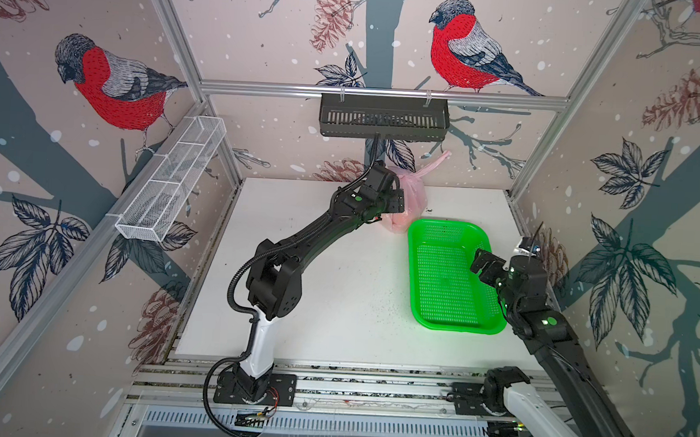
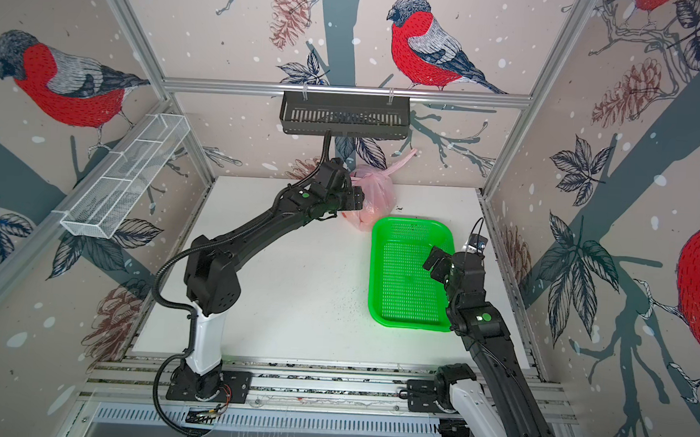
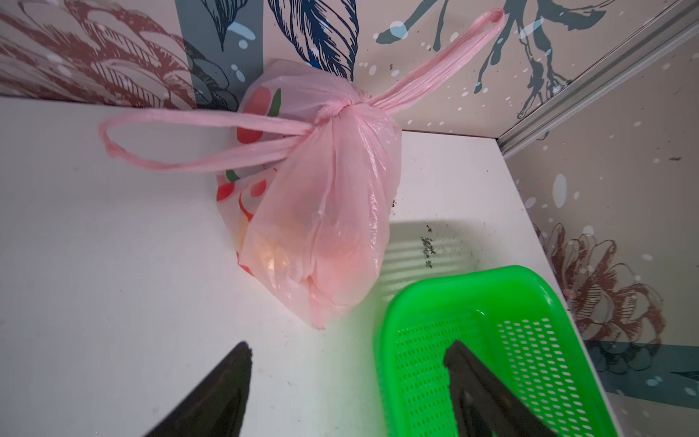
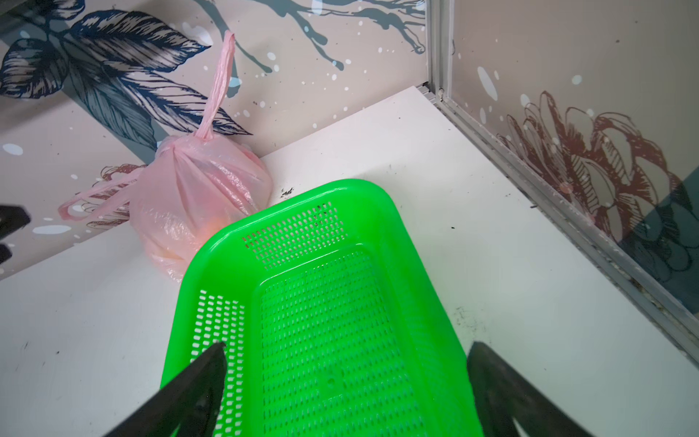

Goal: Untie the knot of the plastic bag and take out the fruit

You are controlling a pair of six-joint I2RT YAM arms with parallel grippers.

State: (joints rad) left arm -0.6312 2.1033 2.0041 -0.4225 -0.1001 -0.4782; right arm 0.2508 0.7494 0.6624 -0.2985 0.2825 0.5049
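Observation:
The pale pink plastic bag [image 3: 329, 212] stands tied at the back of the white table [image 1: 315, 288], close to the back wall, in both top views [image 2: 377, 192]. The knot [image 3: 334, 109] sits tight on top. One handle loop [image 3: 113, 151] juts sideways and the other handle loop [image 3: 488, 22] points up along the wall. The fruit [image 3: 272, 253] shows only as dim orange-yellow shapes through the film. My left gripper [image 3: 348, 350] hovers open just short of the bag, holding nothing. My right gripper [image 4: 348, 346] is open over the green basket, also without anything in it.
A bright green mesh basket [image 1: 417, 248] lies right of the bag, its far corner almost touching it. A black shelf [image 1: 383, 117] hangs on the back wall above the bag. A white wire rack [image 1: 171, 179] is on the left wall.

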